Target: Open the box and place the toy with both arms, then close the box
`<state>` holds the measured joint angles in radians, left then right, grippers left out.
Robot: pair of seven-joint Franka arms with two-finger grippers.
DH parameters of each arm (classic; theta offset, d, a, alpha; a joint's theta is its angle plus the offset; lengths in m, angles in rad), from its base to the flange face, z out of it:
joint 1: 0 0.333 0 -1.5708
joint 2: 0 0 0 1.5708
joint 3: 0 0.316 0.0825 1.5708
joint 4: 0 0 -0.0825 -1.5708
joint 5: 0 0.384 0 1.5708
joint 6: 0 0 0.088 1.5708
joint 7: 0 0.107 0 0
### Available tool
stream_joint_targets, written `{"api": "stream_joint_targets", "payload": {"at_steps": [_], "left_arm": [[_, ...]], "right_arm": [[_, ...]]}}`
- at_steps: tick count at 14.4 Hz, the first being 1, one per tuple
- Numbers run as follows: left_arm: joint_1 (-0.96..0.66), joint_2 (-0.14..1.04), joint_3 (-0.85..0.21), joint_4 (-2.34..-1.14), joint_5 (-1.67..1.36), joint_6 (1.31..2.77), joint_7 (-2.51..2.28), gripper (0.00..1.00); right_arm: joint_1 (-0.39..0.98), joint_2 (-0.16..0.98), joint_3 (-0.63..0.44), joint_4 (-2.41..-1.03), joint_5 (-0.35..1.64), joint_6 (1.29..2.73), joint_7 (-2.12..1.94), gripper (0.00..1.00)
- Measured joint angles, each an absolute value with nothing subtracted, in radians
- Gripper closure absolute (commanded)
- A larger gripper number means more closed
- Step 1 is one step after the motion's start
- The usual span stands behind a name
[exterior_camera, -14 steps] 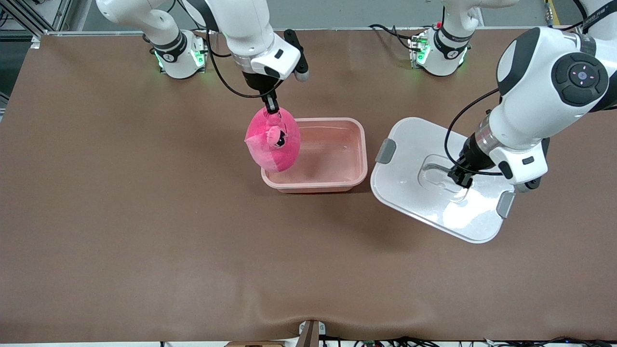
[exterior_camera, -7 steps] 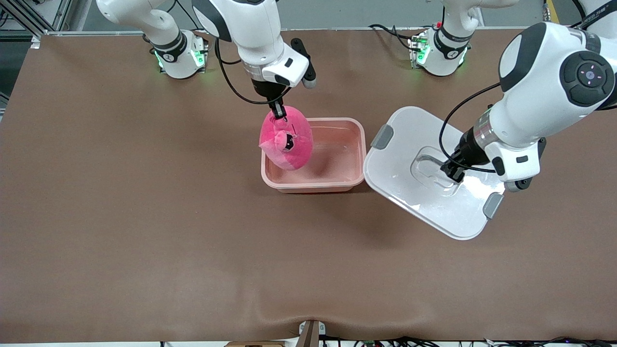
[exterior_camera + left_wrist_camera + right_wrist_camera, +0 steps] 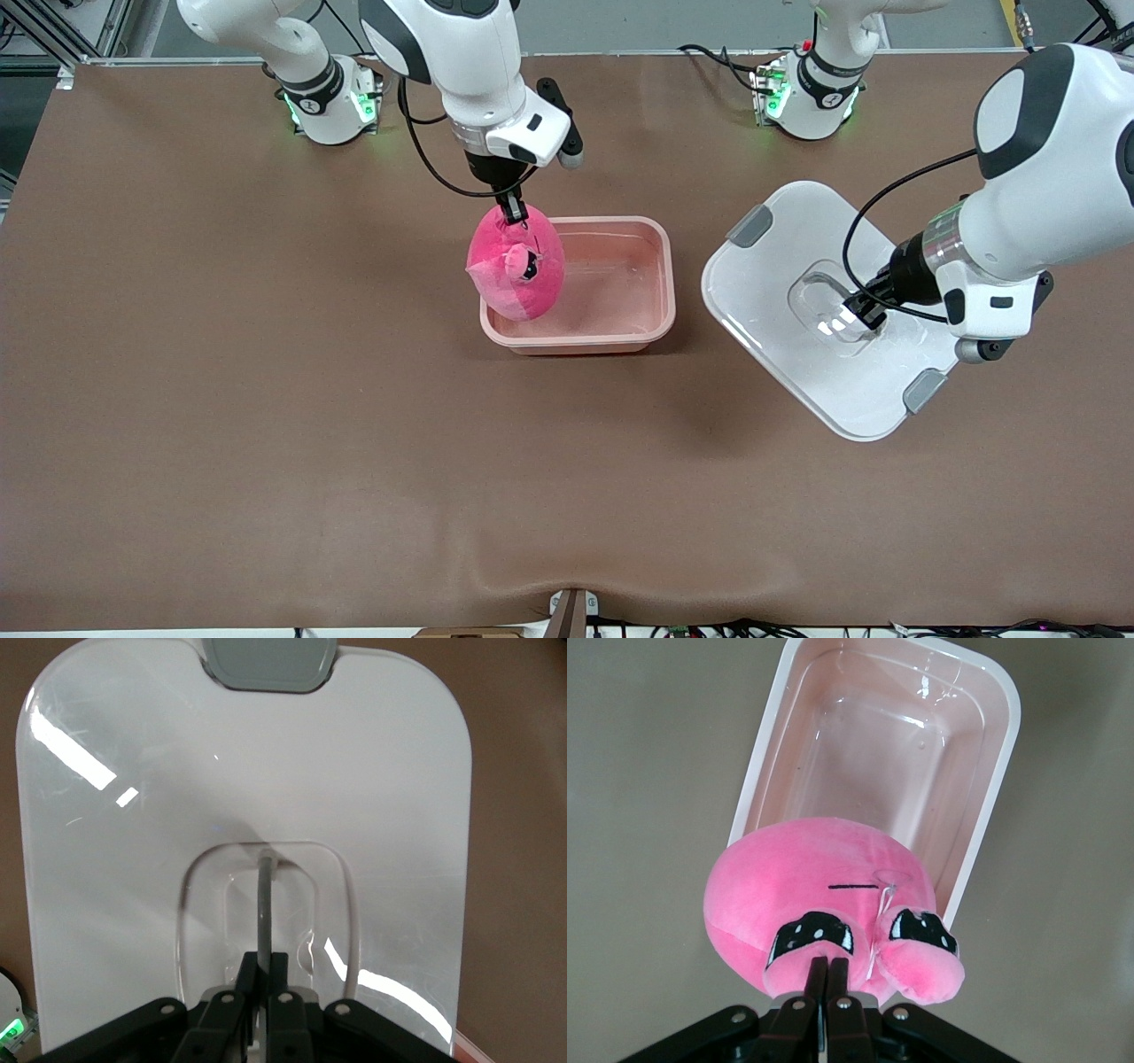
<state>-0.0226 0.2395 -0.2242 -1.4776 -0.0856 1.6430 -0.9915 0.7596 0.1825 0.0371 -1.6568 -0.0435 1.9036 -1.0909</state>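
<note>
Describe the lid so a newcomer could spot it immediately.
Start at the open pink box mid-table, then look toward the left arm's end. The lid hangs there from the left gripper, shut on its clear handle: white, flat, with grey clips.

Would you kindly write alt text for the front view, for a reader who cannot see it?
The right claw dangles a pink toy over one end of an open pink box at mid-table. Toward the left arm's end, the left claw grips the handle of the white lid, holding it tilted above the brown table.
</note>
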Motion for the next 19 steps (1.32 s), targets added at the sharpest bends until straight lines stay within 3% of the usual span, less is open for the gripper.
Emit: {"api": "stream_joint_targets", "payload": {"at_steps": [1, 2, 11, 19], "left_arm": [[-0.019, 0.241, -0.224, -1.478, -0.086, 1.636, -0.977, 1.0], [-0.013, 0.244, -0.224, -1.48, -0.086, 1.628, -0.963, 1.0], [-0.002, 0.271, -0.226, -1.482, -0.086, 1.599, -0.937, 1.0], [-0.017, 0.271, -0.324, -1.477, -0.105, 1.615, -1.209, 1.0]], "right_arm": [[0.76, 0.183, 0.037, -1.657, -0.044, 1.905, -1.091, 0.38], [0.76, 0.184, 0.037, -1.657, -0.045, 1.906, -1.091, 0.0], [0.727, 0.182, 0.011, -1.638, -0.047, 1.874, -1.091, 0.0], [0.461, 0.133, -0.002, -1.632, -0.048, 1.774, -1.081, 0.0]]}}
